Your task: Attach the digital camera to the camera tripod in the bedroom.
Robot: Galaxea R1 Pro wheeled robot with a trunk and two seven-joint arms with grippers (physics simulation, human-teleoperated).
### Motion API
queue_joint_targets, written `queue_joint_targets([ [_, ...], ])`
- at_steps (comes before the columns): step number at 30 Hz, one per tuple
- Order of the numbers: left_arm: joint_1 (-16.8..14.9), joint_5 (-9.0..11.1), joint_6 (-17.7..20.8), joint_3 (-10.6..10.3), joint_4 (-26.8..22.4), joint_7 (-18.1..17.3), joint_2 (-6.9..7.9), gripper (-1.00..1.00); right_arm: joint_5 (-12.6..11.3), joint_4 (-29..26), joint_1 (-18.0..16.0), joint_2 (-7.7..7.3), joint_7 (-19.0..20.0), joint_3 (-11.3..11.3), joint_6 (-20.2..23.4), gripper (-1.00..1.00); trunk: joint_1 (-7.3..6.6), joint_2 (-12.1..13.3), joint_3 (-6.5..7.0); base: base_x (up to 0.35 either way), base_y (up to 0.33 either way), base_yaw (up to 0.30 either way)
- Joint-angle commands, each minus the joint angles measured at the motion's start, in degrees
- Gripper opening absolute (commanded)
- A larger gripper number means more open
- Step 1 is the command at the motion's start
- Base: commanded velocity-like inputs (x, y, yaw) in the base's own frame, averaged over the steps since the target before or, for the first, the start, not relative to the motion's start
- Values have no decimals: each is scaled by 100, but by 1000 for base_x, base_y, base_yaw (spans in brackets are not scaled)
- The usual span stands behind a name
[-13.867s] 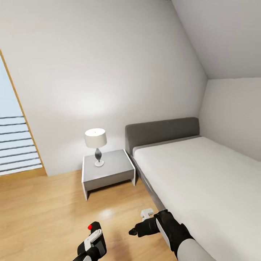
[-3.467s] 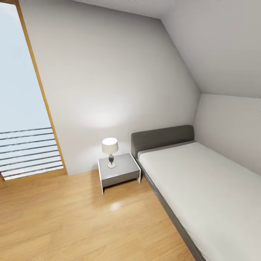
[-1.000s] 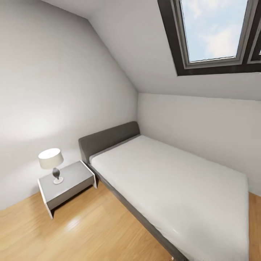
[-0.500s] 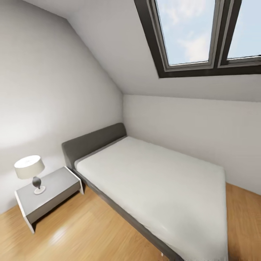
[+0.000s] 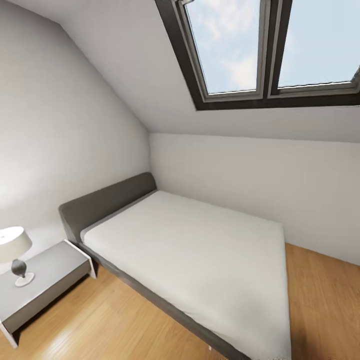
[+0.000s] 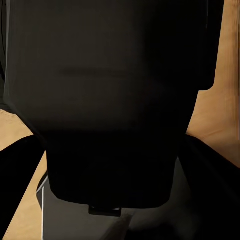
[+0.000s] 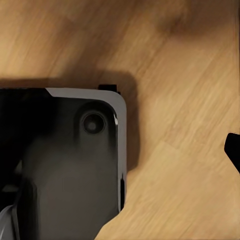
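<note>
Panned rightward, the head camera now centres bed (image 5: 200,250) beneath skylight (image 5: 260,50).

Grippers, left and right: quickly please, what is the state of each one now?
Left: cannot be told; a large black object blocks the left wrist view.
Right: cannot be told; the right wrist view gives wood floor.

You're looking into the bedroom (image 5: 75,125): white walls, sloped ceiling with a dark-framed skylight (image 5: 260,55), and a light wood plank floor (image 5: 320,300). The grey upholstered bed (image 5: 190,250) runs along the far wall, its headboard in the corner. Close in front of your left wrist, a black boxy body, apparently the digital camera (image 6: 110,100), looms over the wood floor, too dark to make out any detail.
</note>
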Motion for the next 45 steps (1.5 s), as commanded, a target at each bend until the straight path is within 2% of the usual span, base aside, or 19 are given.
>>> queue_joint_targets([
  [1,0,42,-13,-51,0,22,-3,-100,-15,19,-7,-3,25,-3,-31,100,2,-4,3,0,0,-268],
  [45,0,15,-7,-58,0,-38,-26,-100,-14,19,-6,-8,25,-3,-39,100,2,-4,43,0,0,-289],
])
